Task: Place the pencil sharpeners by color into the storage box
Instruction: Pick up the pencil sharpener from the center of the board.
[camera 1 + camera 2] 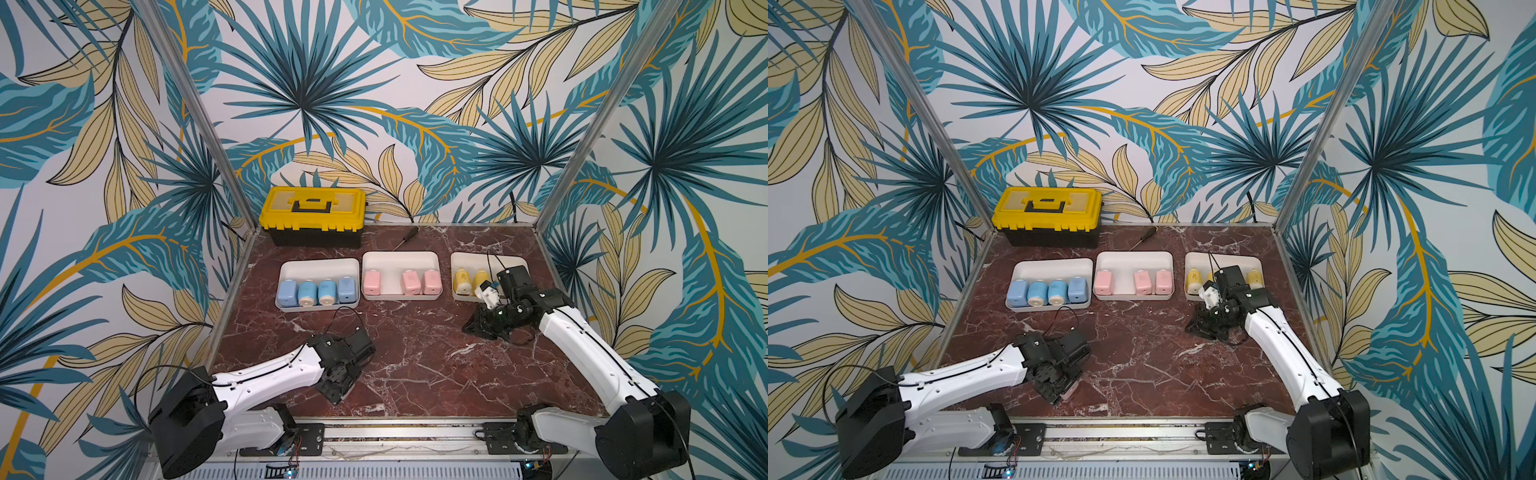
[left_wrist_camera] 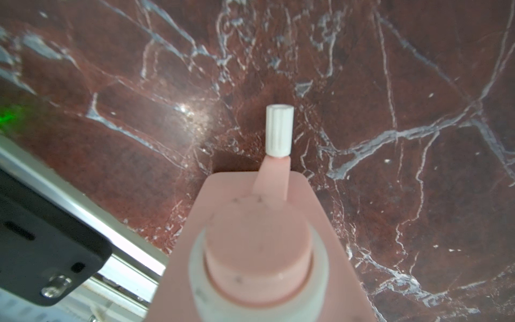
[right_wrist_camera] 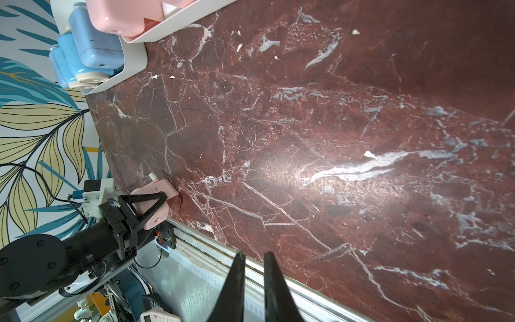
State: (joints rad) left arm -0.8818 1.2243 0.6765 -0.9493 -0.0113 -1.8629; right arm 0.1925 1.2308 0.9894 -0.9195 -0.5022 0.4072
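A pink pencil sharpener (image 2: 256,237) with a white crank knob (image 2: 279,129) rests on the marble near the table's front left. My left gripper (image 3: 167,200) is shut on it, and its near finger lies against the sharpener's side. Three white storage boxes stand in a row at the back. The left box (image 1: 318,264) holds several blue sharpeners (image 1: 307,293). The middle box (image 1: 401,257) holds three pink ones (image 1: 411,282). The right box (image 1: 461,257) holds yellow ones (image 1: 461,280), partly hidden by my right arm. My right gripper (image 3: 254,255) hangs in front of that box, slightly open, with nothing in it.
A yellow and black toolbox (image 1: 312,216) stands shut at the back left. A screwdriver (image 1: 409,237) lies beside it. The metal rail (image 1: 399,432) runs along the table's front edge, close to my left gripper.
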